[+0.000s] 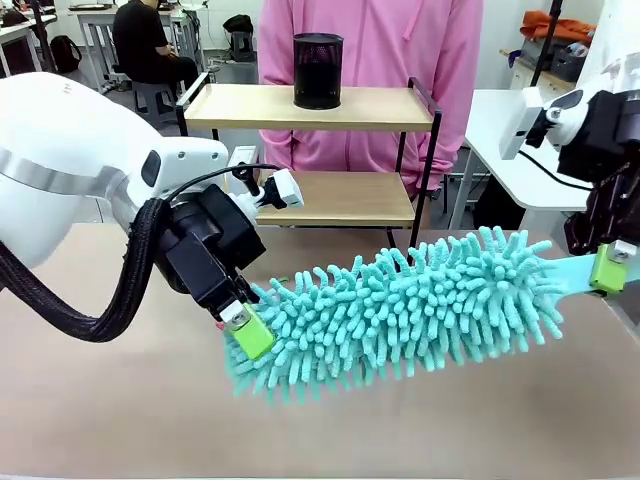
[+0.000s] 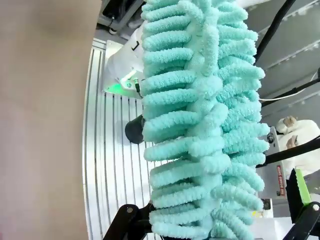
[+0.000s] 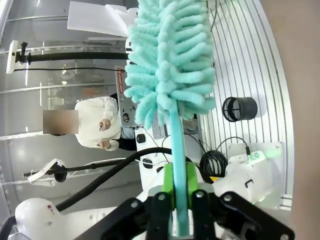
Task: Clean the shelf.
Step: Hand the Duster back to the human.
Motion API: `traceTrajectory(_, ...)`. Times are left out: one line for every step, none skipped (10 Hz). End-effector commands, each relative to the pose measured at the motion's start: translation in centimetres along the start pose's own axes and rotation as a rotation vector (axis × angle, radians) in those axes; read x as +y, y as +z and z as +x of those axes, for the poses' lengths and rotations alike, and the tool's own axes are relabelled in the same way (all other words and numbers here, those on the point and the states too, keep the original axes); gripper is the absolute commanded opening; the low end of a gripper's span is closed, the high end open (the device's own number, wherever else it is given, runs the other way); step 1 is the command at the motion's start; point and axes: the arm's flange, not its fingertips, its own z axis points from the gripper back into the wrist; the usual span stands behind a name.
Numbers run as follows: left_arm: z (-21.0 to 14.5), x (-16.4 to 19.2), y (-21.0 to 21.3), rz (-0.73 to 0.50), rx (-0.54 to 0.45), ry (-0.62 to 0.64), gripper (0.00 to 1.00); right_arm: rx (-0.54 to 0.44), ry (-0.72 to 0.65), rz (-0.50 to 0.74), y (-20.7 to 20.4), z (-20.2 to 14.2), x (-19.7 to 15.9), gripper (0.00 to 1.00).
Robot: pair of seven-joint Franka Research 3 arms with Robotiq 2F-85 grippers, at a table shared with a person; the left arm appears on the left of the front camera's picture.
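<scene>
Fluffy teal noodle duster [image 1: 420, 310], right fingers [image 3: 180, 200] clenched on its flat handle, left fingers [image 1: 245, 330] released around its tip

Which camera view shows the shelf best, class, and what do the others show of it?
The front view: the shelf stands whole at the far side of the table, both wooden boards and black frame visible, a black mesh cup on top. In the two wrist views I cannot make out the shelf; the teal duster fills their middle.

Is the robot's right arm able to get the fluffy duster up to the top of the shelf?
Probably yes. The right gripper holds the duster by its handle, and only the black cup stands on the shelf top.
</scene>
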Motion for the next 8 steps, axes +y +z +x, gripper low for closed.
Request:
traceTrajectory(-0.1, 0.28, 0.03, 0.012, -0.003, -0.007, 1.0, -0.027, 0.035, 0.021, -0.11, 0.18, -0.03, 0.12)
traceTrajectory(-0.05, 0.25, 0.23, 0.027, -0.012, -0.011, 1.0, -0.03, 0.035, 0.022, -0.07, 0.1, -0.07, 0.12)
traceTrajectory(-0.11, 0.19, 0.2, 0.037, -0.006, -0.022, 0.41, -0.032, 0.031, 0.026, -0.07, 0.07, -0.07, 0.12)
traceTrajectory(-0.13, 0.13, 0.22, 0.043, -0.014, -0.028, 0.41, -0.031, 0.031, 0.025, -0.06, 0.11, -0.09, 0.12)
traceTrajectory(-0.16, 0.11, 0.18, 0.041, -0.017, -0.029, 0.0, -0.033, 0.03, 0.024, -0.05, 0.12, -0.03, 0.12)
traceTrajectory(-0.22, 0.12, 0.17, 0.041, -0.012, -0.029, 0.36, -0.036, 0.031, 0.022, -0.06, 0.13, 0.0, 0.12)
traceTrajectory(-0.24, 0.11, 0.08, 0.044, -0.01, -0.029, 0.0, -0.033, 0.035, 0.022, -0.1, 0.06, 0.09, 0.12)
traceTrajectory(-0.24, 0.1, -0.03, 0.043, -0.01, -0.031, 0.0, -0.035, 0.031, 0.02, -0.1, 0.0, 0.07, 0.12)
